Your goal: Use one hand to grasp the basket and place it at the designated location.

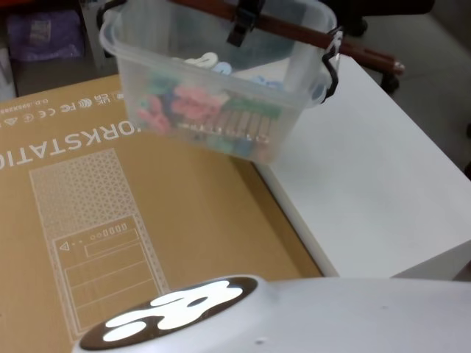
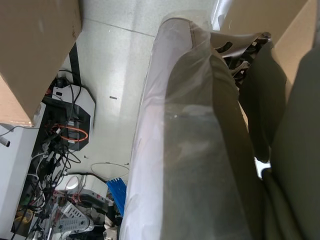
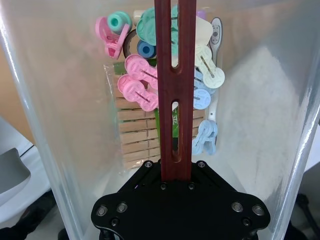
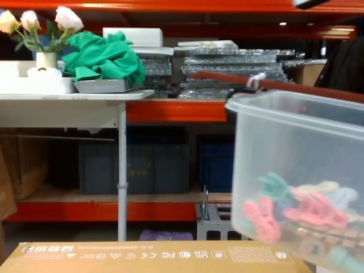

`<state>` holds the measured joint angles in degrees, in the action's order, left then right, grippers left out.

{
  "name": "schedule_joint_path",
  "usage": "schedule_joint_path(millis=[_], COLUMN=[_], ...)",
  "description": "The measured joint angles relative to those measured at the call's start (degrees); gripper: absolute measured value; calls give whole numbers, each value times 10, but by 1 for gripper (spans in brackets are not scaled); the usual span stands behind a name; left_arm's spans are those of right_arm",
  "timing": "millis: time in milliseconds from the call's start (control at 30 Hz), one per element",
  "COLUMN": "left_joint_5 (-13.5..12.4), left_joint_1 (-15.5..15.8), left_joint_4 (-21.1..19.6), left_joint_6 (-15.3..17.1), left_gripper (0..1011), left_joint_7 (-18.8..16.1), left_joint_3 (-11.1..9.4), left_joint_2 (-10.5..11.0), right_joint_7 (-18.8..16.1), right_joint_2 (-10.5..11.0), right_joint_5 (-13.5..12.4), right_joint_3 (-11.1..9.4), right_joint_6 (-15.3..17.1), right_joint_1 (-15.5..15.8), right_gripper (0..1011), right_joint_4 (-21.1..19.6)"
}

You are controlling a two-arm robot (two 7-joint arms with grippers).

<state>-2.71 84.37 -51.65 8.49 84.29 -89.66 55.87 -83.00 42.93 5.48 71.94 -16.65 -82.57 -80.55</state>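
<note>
Clear plastic basket (image 1: 221, 81) of pastel and wooden clothes pegs (image 3: 145, 90), handle (image 3: 175, 85) clamped in right gripper (image 3: 176, 175).

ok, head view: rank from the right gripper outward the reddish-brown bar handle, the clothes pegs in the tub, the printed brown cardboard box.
1. Reddish-brown bar handle, clamped in the right gripper above the clear plastic tub.
2. Clothes pegs, lower, on the tub's floor.
3. Brown cardboard box, beneath and left.
</note>
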Motion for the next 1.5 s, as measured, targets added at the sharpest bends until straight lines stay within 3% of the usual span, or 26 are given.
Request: schedule_joint_path(millis=[467, 900, 1500], left_joint_5=[0, 0, 0], left_joint_1=[0, 0, 0], left_joint_4=[0, 0, 0], left_joint_6=[0, 0, 0], left_gripper=[0, 0, 0], left_joint_7=[0, 0, 0], left_joint_3=[0, 0, 0], left_joint_2=[0, 0, 0], right_joint_7=[-23, -33, -17], right_joint_2=[14, 32, 66], right_joint_5=[1, 29, 68], right_joint_3=[-2, -4, -18], right_joint_6=[21, 47, 124], right_joint_1=[-11, -12, 17], right_gripper=[0, 1, 1], right_joint_4=[63, 108, 133])
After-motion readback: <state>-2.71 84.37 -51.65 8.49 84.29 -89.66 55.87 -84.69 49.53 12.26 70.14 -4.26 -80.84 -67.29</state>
